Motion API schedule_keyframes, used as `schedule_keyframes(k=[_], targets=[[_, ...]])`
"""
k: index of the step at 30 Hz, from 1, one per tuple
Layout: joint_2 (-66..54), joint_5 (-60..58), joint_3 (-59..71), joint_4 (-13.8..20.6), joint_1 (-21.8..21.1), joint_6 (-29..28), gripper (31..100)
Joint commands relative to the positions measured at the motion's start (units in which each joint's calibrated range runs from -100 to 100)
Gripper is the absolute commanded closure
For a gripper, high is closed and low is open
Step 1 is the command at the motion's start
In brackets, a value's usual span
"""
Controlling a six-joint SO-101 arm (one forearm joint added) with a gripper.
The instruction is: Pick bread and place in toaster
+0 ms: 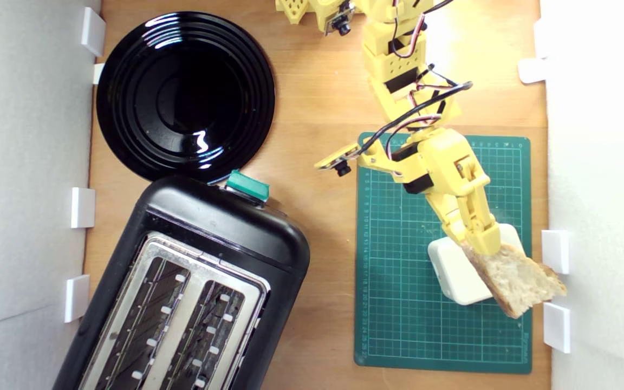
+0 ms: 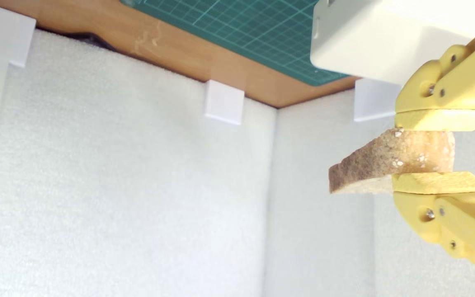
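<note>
The bread point(image 1: 520, 281), a tan-crusted slice with pale crumb, is clamped between the two yellow fingers of my gripper point(image 1: 485, 246) at the exterior view's right, over the white block and the mat's right side. In the wrist view the bread point(image 2: 386, 163) sits edge-on between both pads of the gripper point(image 2: 435, 150), lifted off the surface. The toaster point(image 1: 193, 292), black with a silver top, two long slots and a teal lever point(image 1: 247, 186), stands at the exterior view's lower left, far from the gripper.
A white rounded block point(image 1: 455, 271) rests on the green cutting mat point(image 1: 398, 281). A glossy black plate point(image 1: 184, 95) lies beside the toaster's lever end. White foam walls point(image 2: 118, 198) with white brackets point(image 1: 556, 250) border the wooden table point(image 1: 323, 108).
</note>
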Motion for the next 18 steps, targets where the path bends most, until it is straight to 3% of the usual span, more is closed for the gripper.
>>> schedule_keyframes(k=[1,9,18], targets=[[-10.6,5.7,-1.2,0.0,2.2,0.6,77.0],[-25.1,21.2,-1.4,0.0,6.4,7.0,77.0],[-51.1,43.8,-1.9,0.0,11.4,13.2,77.6]])
